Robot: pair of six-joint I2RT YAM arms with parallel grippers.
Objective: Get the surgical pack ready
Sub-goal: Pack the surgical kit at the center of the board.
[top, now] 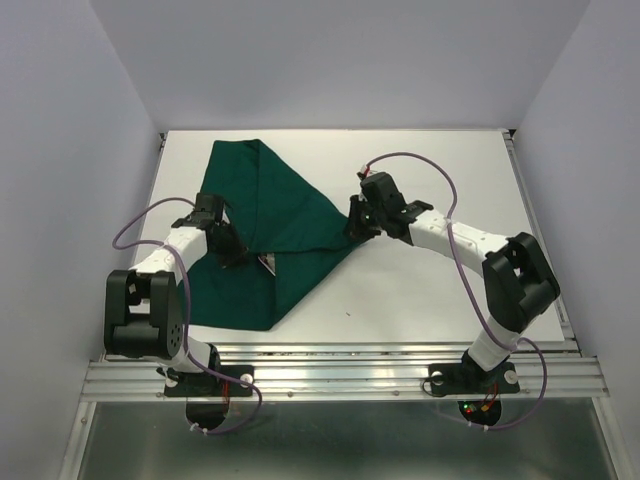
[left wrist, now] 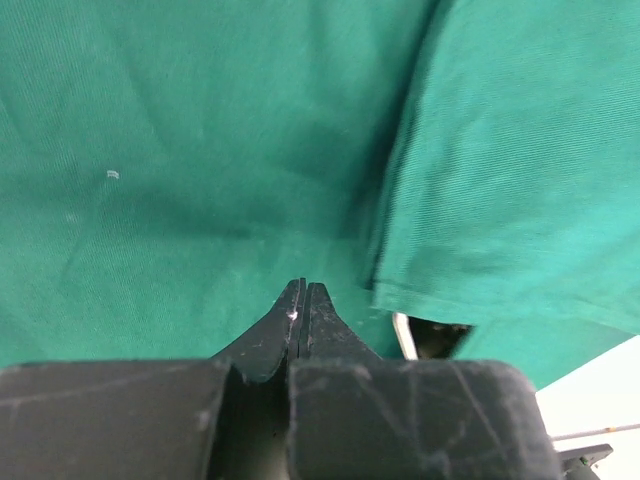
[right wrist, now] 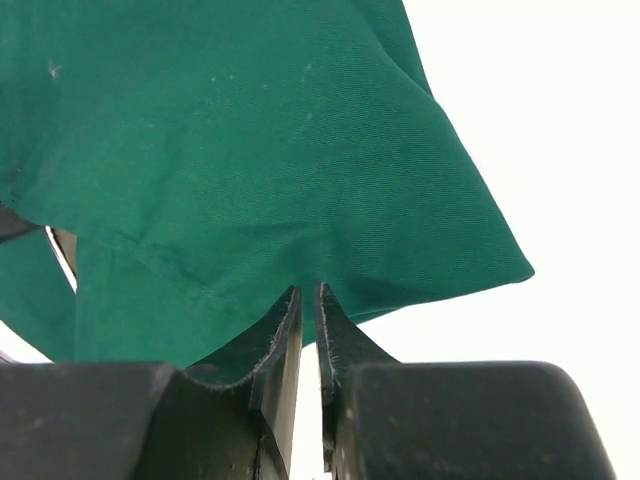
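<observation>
Drape (top: 285,215): dark green cloth, folded over itself into a rough kite shape, lying left of centre on the white surface (top: 440,290). Far tip sits near the back edge, near corner close to the front rail (top: 340,372), and the right corner points toward mid-surface. A hemmed fold edge runs down the middle; few creases.

Right gripper (right wrist: 307,295) is at that right corner, nearly closed, with no cloth pinched at the tips. The corner looks flat in the wrist view.

Left gripper (left wrist: 304,290) sits over the drape's left-centre, fully closed, tips together, no cloth seen between them.

Room: open surface right of the drape and in a strip along the front. The drape's left side runs close to the surface's left edge. Enclosure walls (top: 60,200) box in left, back and right.

A pale-edged item (left wrist: 405,335) peeks from under the fold beside the left gripper; can't tell what it is. There is a small dark speck (top: 347,313) on the surface near the drape's lower right edge.
</observation>
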